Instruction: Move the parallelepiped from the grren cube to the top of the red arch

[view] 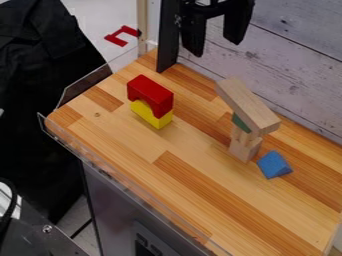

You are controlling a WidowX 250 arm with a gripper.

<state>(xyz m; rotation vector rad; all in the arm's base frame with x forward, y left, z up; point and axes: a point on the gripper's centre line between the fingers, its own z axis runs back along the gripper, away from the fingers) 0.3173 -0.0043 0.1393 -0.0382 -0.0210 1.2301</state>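
My gripper [216,37] hangs at the top edge, in front of the plank wall, with its two fingers apart and nothing between them. Below and to its right, the long natural-wood parallelepiped [248,105] lies across a small stack, tilted in the view. Beneath it a green block [241,123] is partly hidden, resting on pale wooden pieces [244,147]. Left of centre, the red arch [149,93] sits on a yellow block [151,115], below and to the left of the gripper.
A blue triangular block [274,164] lies on the wooden table [190,172] just right of the stack's base. A dark upright post [168,37] stands at the table's back edge. A clear low guard [87,84] runs along the table's left side.
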